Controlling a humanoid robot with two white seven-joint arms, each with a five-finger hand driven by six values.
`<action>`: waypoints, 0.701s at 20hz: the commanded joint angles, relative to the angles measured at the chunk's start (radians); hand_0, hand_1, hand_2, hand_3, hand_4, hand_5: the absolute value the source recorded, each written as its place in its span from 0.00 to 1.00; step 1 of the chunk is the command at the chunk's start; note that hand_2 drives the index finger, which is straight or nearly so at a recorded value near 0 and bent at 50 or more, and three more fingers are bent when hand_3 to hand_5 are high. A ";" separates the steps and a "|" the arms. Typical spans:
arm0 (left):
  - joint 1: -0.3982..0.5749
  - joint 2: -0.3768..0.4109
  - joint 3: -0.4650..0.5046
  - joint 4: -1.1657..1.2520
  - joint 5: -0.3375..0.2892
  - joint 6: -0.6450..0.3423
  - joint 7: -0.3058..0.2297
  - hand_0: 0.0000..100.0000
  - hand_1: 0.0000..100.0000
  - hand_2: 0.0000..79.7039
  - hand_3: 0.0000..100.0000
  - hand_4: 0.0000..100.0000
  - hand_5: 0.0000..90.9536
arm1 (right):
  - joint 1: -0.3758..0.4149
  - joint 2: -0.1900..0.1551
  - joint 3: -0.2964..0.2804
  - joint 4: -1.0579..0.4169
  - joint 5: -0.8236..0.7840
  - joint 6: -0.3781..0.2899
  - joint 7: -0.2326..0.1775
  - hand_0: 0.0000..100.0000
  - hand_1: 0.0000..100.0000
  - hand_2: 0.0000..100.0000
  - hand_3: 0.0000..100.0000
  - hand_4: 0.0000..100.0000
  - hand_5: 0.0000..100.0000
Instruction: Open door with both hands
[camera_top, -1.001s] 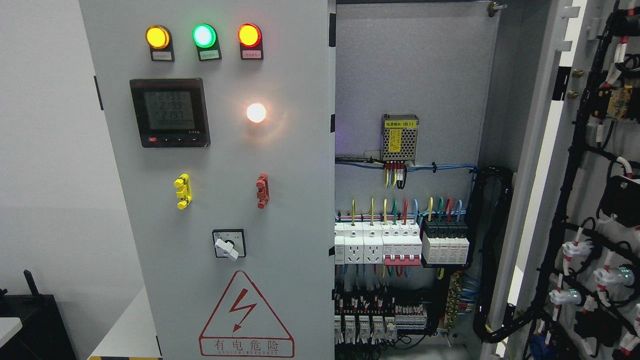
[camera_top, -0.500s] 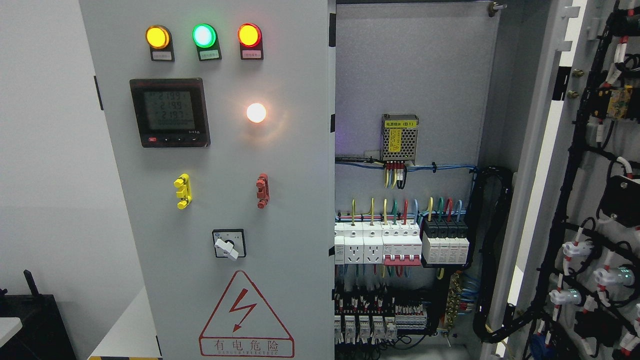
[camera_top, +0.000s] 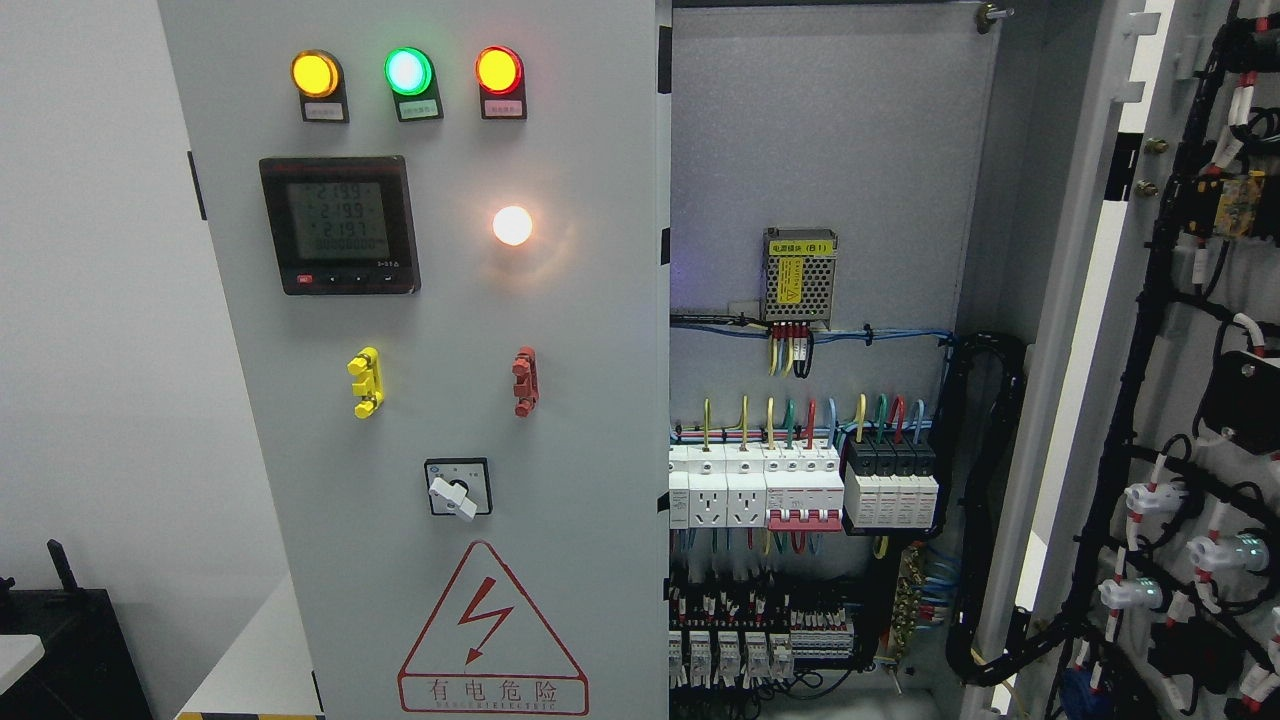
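Door (camera_top: 1190, 330) on the right of the cabinet (camera_top: 820, 150) is standing wide open, its inner face showing black cable bundles (camera_top: 1130, 440) and white connectors. I am seeing neither of my hands in the head view, so I cannot tell how their fingers are set. Left of the open compartment, the other grey metal door (camera_top: 440, 300) is sitting closed, flat and matte. On it, round amber, green and red lamps (camera_top: 408, 72) are glowing above a square black meter (camera_top: 340, 224) reading 219.9 on its top line. Below the meter, a red-edged triangle sign (camera_top: 490, 630) with a lightning bolt is reading 有电危险. Inside the cabinet, a perforated metal box (camera_top: 799, 277) is carrying a yellow label, above white breakers (camera_top: 760, 490).
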 joint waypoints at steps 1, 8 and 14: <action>0.000 0.000 0.000 -0.018 -0.025 -0.001 0.000 0.00 0.00 0.00 0.00 0.03 0.00 | -0.067 -0.033 0.052 -0.064 0.000 -0.012 0.000 0.00 0.00 0.00 0.00 0.00 0.00; 0.000 0.000 0.000 -0.018 -0.025 -0.001 0.000 0.00 0.00 0.00 0.00 0.03 0.00 | -0.180 -0.023 0.050 -0.068 0.000 -0.009 0.000 0.00 0.00 0.00 0.00 0.00 0.00; 0.000 0.000 0.000 -0.018 -0.025 -0.001 0.000 0.00 0.00 0.00 0.00 0.03 0.00 | -0.290 -0.021 0.047 -0.062 0.000 0.005 -0.002 0.00 0.00 0.00 0.00 0.00 0.00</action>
